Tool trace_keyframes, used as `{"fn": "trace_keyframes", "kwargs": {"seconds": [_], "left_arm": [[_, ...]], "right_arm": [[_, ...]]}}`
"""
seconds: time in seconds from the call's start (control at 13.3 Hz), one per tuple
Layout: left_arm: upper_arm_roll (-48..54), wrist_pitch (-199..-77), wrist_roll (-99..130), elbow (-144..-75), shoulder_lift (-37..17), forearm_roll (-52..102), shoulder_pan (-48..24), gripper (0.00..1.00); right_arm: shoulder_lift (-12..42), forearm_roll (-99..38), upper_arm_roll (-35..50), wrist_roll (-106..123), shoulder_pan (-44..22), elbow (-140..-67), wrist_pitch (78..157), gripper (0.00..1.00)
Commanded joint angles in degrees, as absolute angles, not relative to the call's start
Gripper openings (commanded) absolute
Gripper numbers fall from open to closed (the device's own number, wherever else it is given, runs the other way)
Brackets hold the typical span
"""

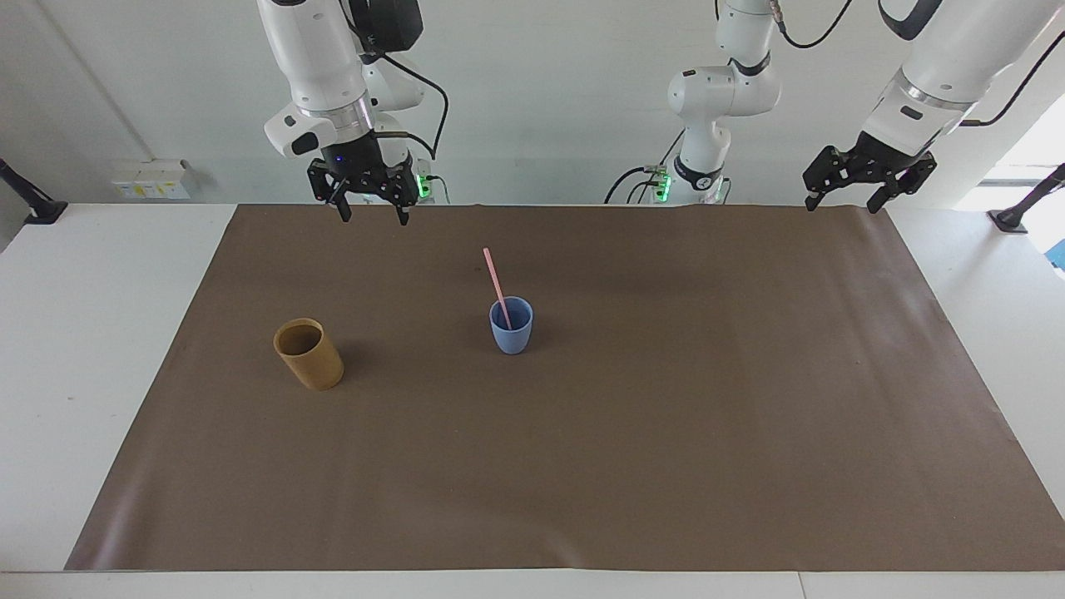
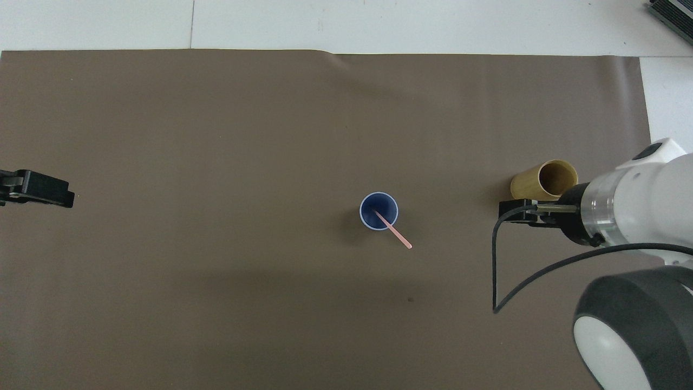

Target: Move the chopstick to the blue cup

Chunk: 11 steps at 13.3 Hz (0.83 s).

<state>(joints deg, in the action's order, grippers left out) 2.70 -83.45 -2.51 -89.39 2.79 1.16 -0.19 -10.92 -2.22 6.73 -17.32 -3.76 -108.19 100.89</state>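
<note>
The chopstick (image 1: 497,283) stands tilted in the blue cup (image 1: 511,326), mid-mat (image 1: 666,433). A tan cup (image 1: 309,354) sits well apart toward the right arm's end. The right end effector (image 1: 371,215) hangs spread and empty over the mat near the tan cup; the left end effector (image 1: 842,202) waits spread above the mat's left side.

I count two cups: one blue cup (image 1: 511,325) and one tan cup (image 1: 309,354). I see one chopstick (image 1: 497,286), one brown mat (image 1: 666,433) on the tabletop (image 1: 83,333), and two claws: the left claw (image 1: 843,202) and the right claw (image 1: 373,214).
</note>
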Motion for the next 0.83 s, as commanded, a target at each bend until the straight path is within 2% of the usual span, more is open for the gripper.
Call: {"fn": "trace_keyframes", "kwargs": {"seconds": [0.0,0.23,0.45,0.75], "left_arm": [[2.9,-83.1,-3.4,-89.6,3.6,1.6,0.5,1.00],[2.9,-83.1,-3.5,-89.6,3.6,1.6,0.5,1.00],[2.9,-83.1,-3.5,-89.6,3.6,1.6,0.5,1.00],[2.9,-83.1,-3.4,-89.6,3.6,1.6,0.5,1.00]], "right_arm": [[-5.5,-0.5,7.3,-14.9,0.8,-98.9,95.4,1.00],[-1.8,2.3,7.2,-13.4,2.2,-92.6,93.3,1.00],[-0.5,2.7,7.2,-11.3,2.2,-91.3,90.2,1.00],[-1.1,1.8,7.1,-11.1,2.2,-92.0,90.6,1.00]]}}
